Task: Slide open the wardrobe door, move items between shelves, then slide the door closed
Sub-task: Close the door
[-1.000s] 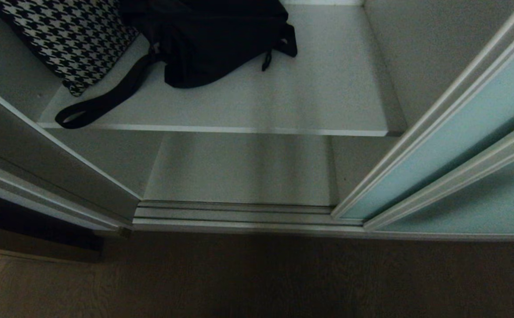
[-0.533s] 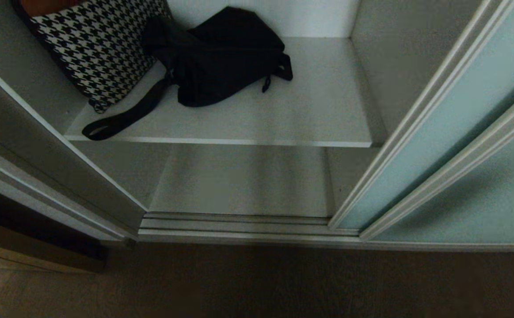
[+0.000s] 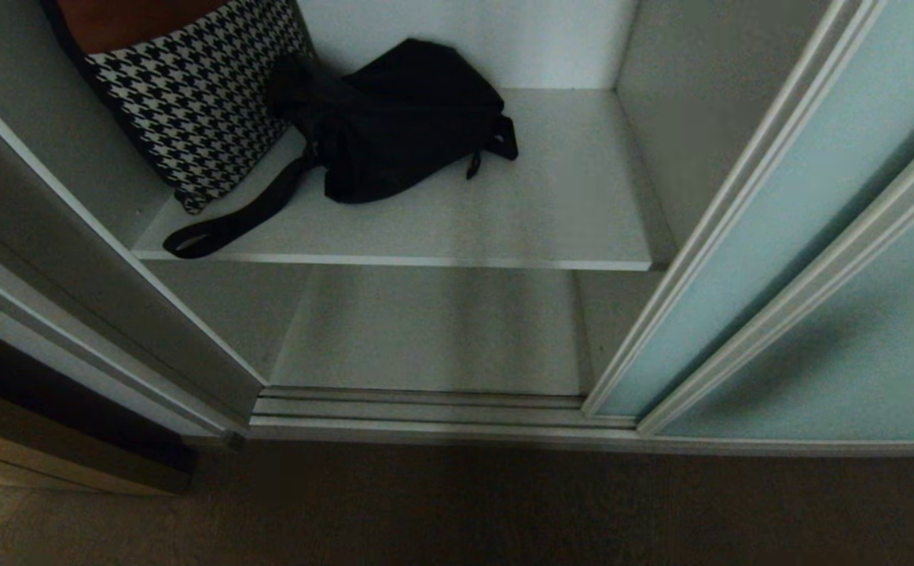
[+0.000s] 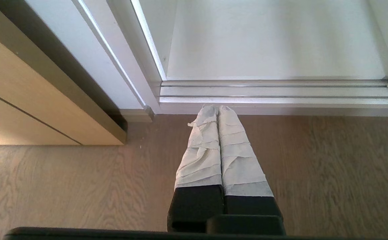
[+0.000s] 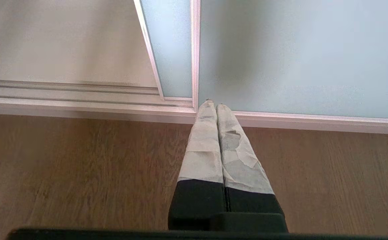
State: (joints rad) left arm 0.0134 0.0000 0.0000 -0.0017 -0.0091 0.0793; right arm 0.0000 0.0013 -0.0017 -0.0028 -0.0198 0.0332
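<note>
The wardrobe bay stands open. A bulky soft black bag (image 3: 405, 118) lies on the white-grey shelf (image 3: 551, 212), its broad flat strap (image 3: 236, 220) trailing to the shelf's front edge. A lower board (image 3: 441, 330) lies beneath. The sliding wardrobe door (image 3: 787, 196), frosted pale blue-green glass in a silver frame, is slid to the right. Neither arm shows in the head view. My left gripper (image 4: 218, 107) hangs shut and empty over the wood floor before the floor track (image 4: 264, 91). My right gripper (image 5: 213, 104) is shut and empty by the door's bottom frame (image 5: 194, 66).
A black-and-white houndstooth bag (image 3: 189, 94) leans at the shelf's left, against the black bag. A duller frosted panel (image 3: 857, 354) overlaps the door in front. The ribbed silver track (image 3: 425, 409) runs along the bay's foot. A wooden cabinet (image 4: 30, 100) stands to the left.
The whole head view has shifted: the shelf and bags sit lower in the picture and the back wall now shows. The bags and door have not moved.
</note>
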